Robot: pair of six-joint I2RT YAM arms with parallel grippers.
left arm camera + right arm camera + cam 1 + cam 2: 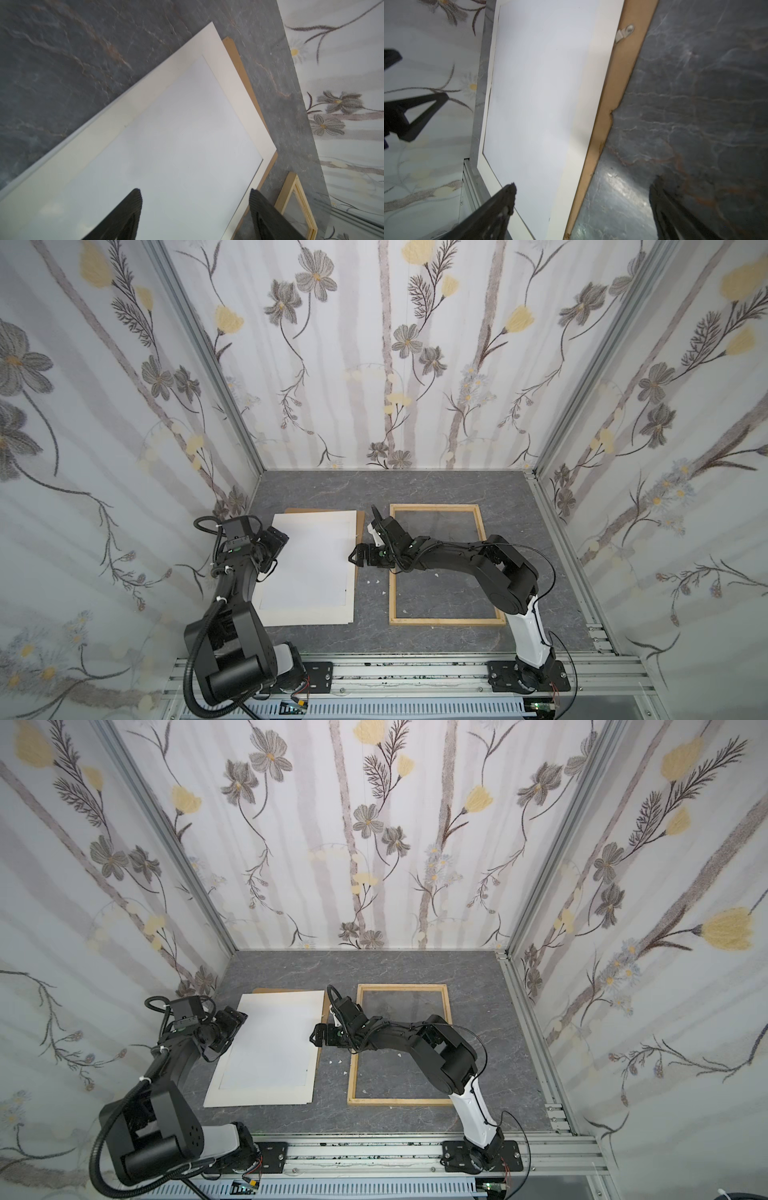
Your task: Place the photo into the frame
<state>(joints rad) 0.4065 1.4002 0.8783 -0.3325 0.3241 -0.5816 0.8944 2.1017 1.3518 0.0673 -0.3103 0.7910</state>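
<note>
Your left gripper [195, 194] stands with its jaws apart and nothing between them, hanging over the left edge of the photo [166, 133]. Your right gripper [583, 185] is spread wide and also empty. One of its fingers [508, 193] is above the sheet and the other is above the bare stone-patterned tabletop [695, 104], so the jaws straddle the sheet's edge. Whether either gripper touches the paper cannot be told.

Between the two grippers, the photo [311, 568] lies flat with its pale side up, a whiter rectangle inside a cream margin. Under it, a brown backing panel [612, 99] sticks out as a thin strip on the right gripper's side, with a small metal clip [625, 33] on it.

Behind the right gripper [353, 558], under that arm, the frame [449, 620] lies flat on the table. It holds nothing and is just beside the photo without touching it. A few white scraps [376, 581] lie in the gap between the two.
</note>
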